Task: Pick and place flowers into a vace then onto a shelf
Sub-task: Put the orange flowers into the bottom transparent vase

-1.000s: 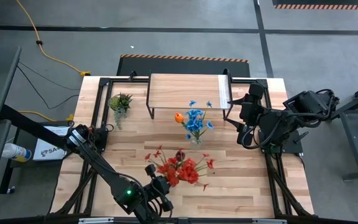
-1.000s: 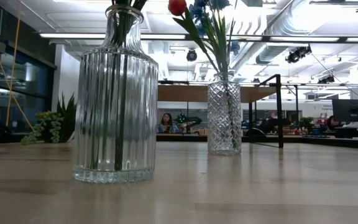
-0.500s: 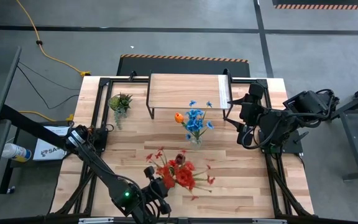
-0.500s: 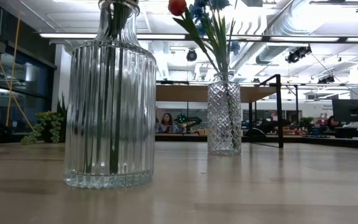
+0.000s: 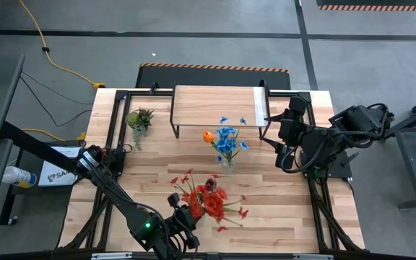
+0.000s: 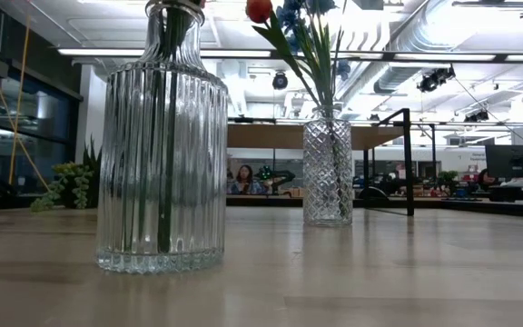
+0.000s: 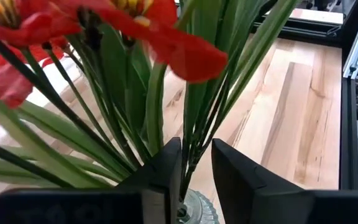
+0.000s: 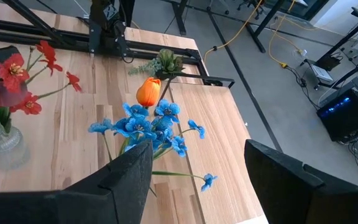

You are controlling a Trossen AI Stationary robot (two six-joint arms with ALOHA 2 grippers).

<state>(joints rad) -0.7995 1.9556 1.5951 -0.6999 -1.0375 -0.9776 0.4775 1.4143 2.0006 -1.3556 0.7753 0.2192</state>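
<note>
Shifted: ribbed vase (image 6: 160, 145) w/ red-bloomed bunch (image 5: 209, 200) sits nearer the low cam than a second ago and slightly off to one side; since the half-second mark almost no change. High view agrees: red blooms drifted toward the near worktop (image 5: 287, 217) edge, then settled.

Left end effector (image 7: 194, 171): fingers part open, green stems loose between them just above the vase mouth. Vase base on the worktop in low view, upright. Judgement: the vase was dragged or nudged by the stems rather than lifted, and motion has paused.

Right end effector (image 8: 194, 180): fingers spread wide, nothing held, hovering back from the blue-bloomed bunch (image 5: 227, 139) and orange tulip (image 5: 207, 135), which stand in the diamond-cut vase (image 6: 327, 171) mid-worktop, in front of the shelf (image 5: 215, 105).

Dark maroon tulip: visible among the red blooms.

Task meaning: both bunches look to be in vases; shelf top bare, so the shelf step isn't done. Stem grip would likely be poor for carrying glass; a hold on the vase neck/body is prob. needed next. Risk: tipping if pulled by the stems.

Leafy tuft (image 5: 140, 117) untouched by the far left corner.
</note>
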